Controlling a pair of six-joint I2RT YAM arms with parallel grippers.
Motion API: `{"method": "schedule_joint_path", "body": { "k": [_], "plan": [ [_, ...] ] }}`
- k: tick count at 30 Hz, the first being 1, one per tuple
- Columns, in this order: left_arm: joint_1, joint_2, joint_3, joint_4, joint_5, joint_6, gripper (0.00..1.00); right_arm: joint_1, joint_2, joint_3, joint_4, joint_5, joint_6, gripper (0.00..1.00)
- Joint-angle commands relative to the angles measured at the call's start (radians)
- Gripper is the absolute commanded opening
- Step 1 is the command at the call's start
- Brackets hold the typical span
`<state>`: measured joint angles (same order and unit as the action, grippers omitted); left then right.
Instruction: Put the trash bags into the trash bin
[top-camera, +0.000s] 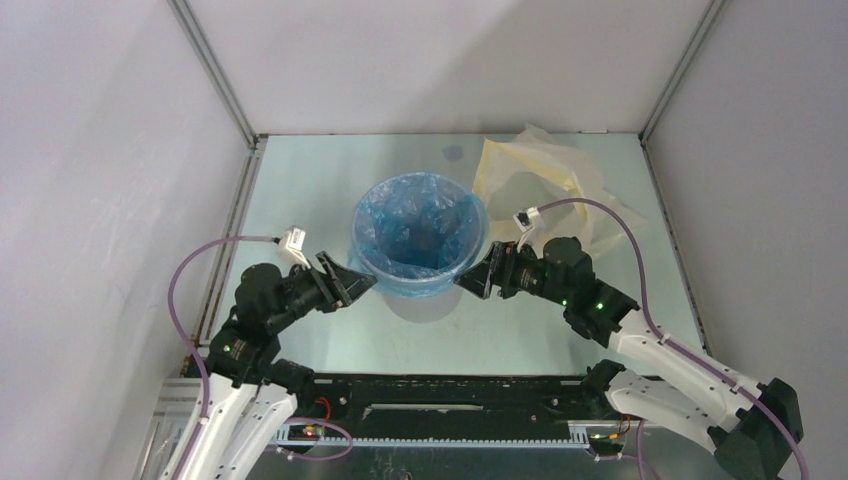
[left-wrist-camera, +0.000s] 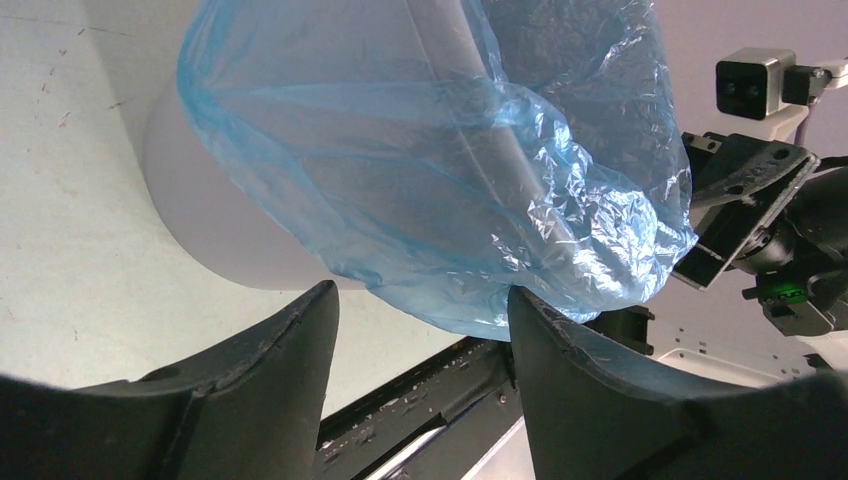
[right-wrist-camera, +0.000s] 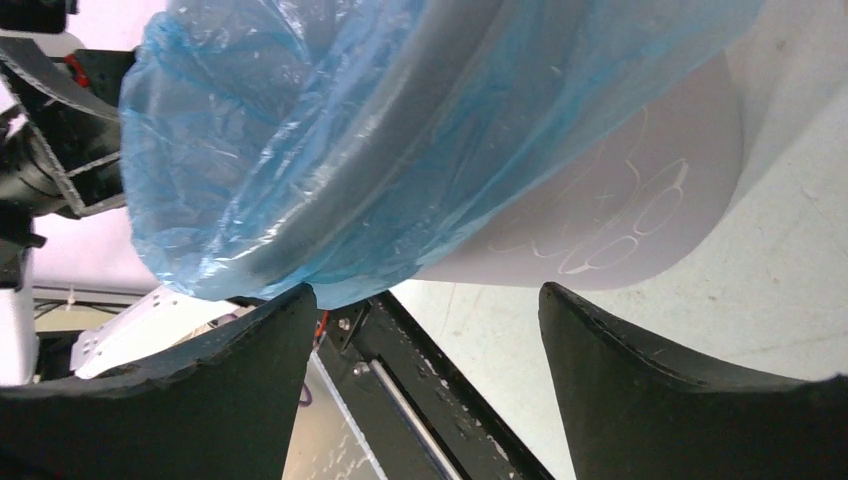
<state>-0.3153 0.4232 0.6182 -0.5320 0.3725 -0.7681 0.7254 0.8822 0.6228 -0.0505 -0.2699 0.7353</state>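
Blue trash bag (top-camera: 420, 225) lines the trash bin (left-wrist-camera: 190, 190), its mouth folded out over the rim and hanging as a crinkled skirt down the outside wall. The bin stands upright near the middle of the table (top-camera: 300, 200), just beyond the black rail (top-camera: 450, 390) that runs along the near edge.

Closest to me, the left gripper (top-camera: 352, 280) sits at the bin's near left side, its 2 fingers spread apart. From its wrist view the bag's loose hem sags toward the gap and brushes 1 fingertip. The right gripper (top-camera: 468, 278) mirrors it at the near right side, fingers likewise spread, with the hem touching 1 tip and nothing pinched.

Farther back on the right, a pale yellow bag (top-camera: 530, 175) lies crumpled on the table just beside the bin. The right arm's purple cable (top-camera: 600, 210) arches in front of it.
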Motion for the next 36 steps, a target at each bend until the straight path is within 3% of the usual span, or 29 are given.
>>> {"method": "schedule_joint_path", "body": {
  "k": [1, 9, 21, 28, 36],
  "plan": [
    [0.007, -0.007, 0.022, 0.022, 0.003, 0.024, 0.70, 0.006, -0.030, 0.003, 0.090, -0.024, 0.018, 0.85],
    [0.007, -0.022, 0.044, -0.033, -0.044, 0.035, 0.74, 0.006, -0.010, 0.005, 0.127, -0.012, 0.034, 0.91],
    [0.006, 0.011, -0.018, 0.015, -0.082, 0.049, 0.75, 0.005, 0.114, -0.035, 0.121, 0.057, 0.021, 0.84],
    [0.007, 0.051, -0.148, 0.099, -0.142, 0.068, 0.72, 0.005, 0.179, -0.059, 0.139, 0.078, -0.003, 0.83],
    [0.006, 0.072, -0.158, 0.078, -0.191, 0.056, 0.66, 0.005, 0.144, -0.060, 0.109, 0.125, -0.049, 0.83]
  ]
}}
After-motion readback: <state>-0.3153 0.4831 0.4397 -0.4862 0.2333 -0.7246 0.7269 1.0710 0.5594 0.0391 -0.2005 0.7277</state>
